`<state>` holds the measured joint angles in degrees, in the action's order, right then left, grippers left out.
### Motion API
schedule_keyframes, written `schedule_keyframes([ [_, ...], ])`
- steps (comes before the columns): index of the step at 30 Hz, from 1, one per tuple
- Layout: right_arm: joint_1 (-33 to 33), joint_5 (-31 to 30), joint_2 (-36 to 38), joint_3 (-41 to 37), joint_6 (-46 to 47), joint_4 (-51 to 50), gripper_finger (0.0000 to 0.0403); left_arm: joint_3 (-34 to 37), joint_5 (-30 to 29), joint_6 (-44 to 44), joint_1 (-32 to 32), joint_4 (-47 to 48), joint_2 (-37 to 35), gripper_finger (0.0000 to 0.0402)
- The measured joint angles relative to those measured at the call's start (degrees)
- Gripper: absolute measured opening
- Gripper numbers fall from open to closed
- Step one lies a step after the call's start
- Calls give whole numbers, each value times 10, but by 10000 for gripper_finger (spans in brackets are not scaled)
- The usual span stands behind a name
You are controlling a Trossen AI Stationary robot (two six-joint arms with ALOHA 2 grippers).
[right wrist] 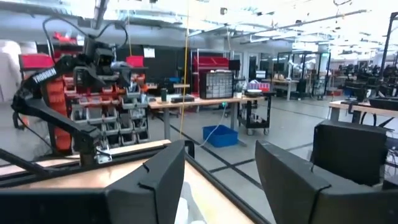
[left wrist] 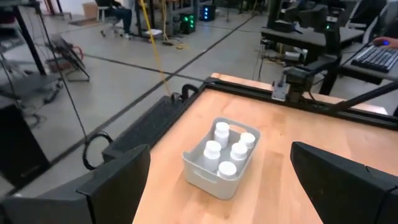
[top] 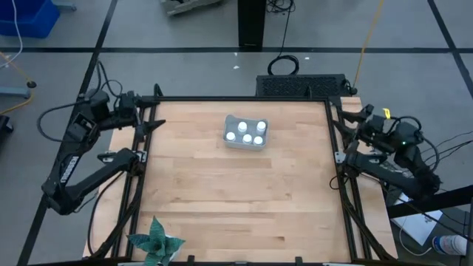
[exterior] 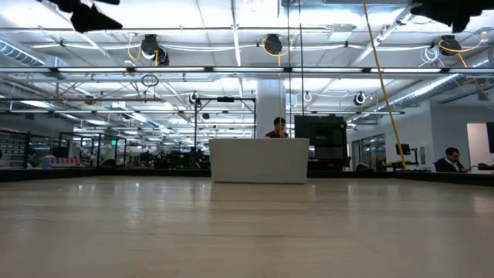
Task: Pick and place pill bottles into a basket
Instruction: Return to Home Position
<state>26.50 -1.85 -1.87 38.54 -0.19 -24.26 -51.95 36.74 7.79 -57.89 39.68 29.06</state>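
All five pill bottles [top: 247, 138] are seen standing upright, caps up, inside the basket [top: 244, 146], which is set on the table [top: 222, 199] toward its far edge and about midway between the two sides. No bottle is seen on the bare wood, so the placing is judged to be done and only the return to rest is left.

The left gripper [top: 151, 124] is held at the table's left edge with its fingers spread wide and nothing between them. In the left wrist view the basket is framed straight ahead of it, well apart. The right gripper [top: 346, 122] is held at the right edge, also parted and empty.

The relation that matters is a simple one: the basket lies inward from each gripper, toward the table's middle, with its long axis running across the table from one arm's side to the other. Neither arm can be called clearly nearer — the basket is about as far from one as from the other. Any further folding is judged to lead outward, away from the basket, so a knock against it is thought unlikely.
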Motion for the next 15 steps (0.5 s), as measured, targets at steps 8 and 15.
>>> schedule_keyframes([
  [8,1,4,9,-55,17,26,187,136,7,-86,3,-91,-95,395],
  [15,1,-6,17,-119,23,129,187,261,-34,-196,4,-212,-224,395],
])
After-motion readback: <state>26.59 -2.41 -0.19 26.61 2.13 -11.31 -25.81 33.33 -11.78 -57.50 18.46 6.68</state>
